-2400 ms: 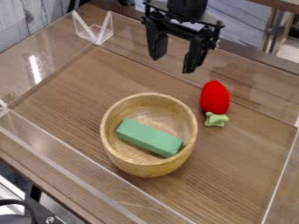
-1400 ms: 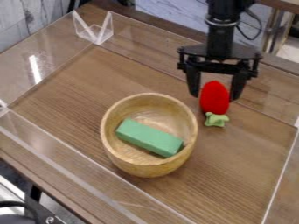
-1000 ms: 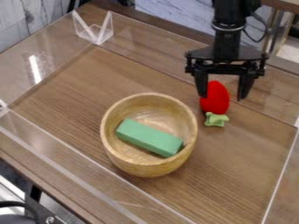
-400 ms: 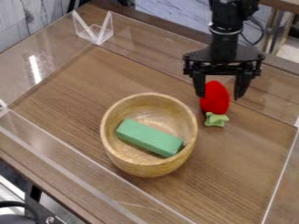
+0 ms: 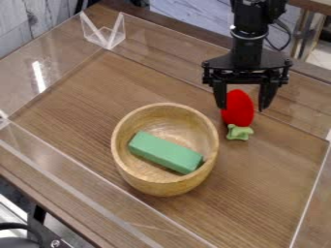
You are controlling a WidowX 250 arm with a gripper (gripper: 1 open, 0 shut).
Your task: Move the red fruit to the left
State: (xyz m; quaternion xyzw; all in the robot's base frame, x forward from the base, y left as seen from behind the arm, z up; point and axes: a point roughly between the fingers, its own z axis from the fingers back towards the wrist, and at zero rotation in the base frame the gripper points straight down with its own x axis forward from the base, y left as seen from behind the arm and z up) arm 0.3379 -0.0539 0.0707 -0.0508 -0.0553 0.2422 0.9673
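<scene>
The red fruit (image 5: 239,108), a small matte strawberry shape with a pale green cap at its base, lies on the wooden table at the right. My black gripper (image 5: 242,93) hangs straight down over it, open, with one finger on each side of the fruit's upper part. The fingertips reach down to about the fruit's top half; whether they touch it I cannot tell. Nothing is held.
A wooden bowl (image 5: 130,167) holding a green rectangular block (image 5: 165,153) stands left of the fruit, near the table's front. Clear acrylic walls (image 5: 308,208) ring the table. A clear folded stand (image 5: 103,32) sits at the back left.
The gripper came over from the upper left and settled around the red fruit. Since a second ago it has barely shifted, and the fruit has not moved.
</scene>
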